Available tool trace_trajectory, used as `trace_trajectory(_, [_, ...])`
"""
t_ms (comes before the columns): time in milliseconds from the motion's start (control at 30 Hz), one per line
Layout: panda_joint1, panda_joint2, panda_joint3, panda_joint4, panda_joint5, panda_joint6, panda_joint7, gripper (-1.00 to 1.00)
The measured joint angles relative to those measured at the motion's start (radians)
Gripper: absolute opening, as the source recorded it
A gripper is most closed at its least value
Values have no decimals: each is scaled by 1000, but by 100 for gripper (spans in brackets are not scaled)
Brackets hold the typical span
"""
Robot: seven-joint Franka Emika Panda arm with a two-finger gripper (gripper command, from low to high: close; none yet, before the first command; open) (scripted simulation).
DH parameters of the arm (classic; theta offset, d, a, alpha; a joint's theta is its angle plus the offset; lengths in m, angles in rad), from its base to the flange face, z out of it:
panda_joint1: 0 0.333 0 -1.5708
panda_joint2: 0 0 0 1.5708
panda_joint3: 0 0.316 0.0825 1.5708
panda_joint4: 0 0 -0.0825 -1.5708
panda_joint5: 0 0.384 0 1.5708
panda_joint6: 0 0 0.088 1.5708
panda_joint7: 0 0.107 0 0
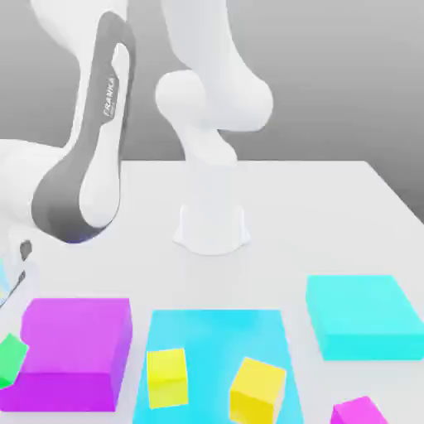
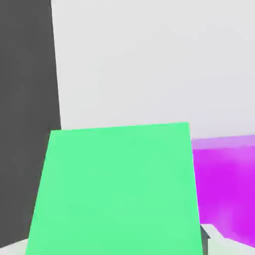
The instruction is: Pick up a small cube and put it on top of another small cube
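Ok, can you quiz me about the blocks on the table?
1. How many yellow cubes sit on the flat cyan mat?
2. True or false: the green cube is at the exterior view's right edge.
3. Which thing is right next to the green cube?
A. the big magenta block
B. the cyan block
C. the small magenta cube

Key: 1. two; 2. false, it is at the left edge; 3. A
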Motion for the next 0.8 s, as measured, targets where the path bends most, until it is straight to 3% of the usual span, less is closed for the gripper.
trace_trajectory(333, [243, -31, 207, 18, -1, -97, 76, -100])
trace_trajectory(500, [387, -29, 293, -6, -73, -86, 127, -100])
trace_trajectory(733, [468, 57, 229, -23, -234, 63, 222, -100])
trace_trajectory(767, [477, 83, 218, -22, -249, 87, 233, 100])
trace_trajectory(800, [477, 83, 218, -22, -249, 87, 233, 100])
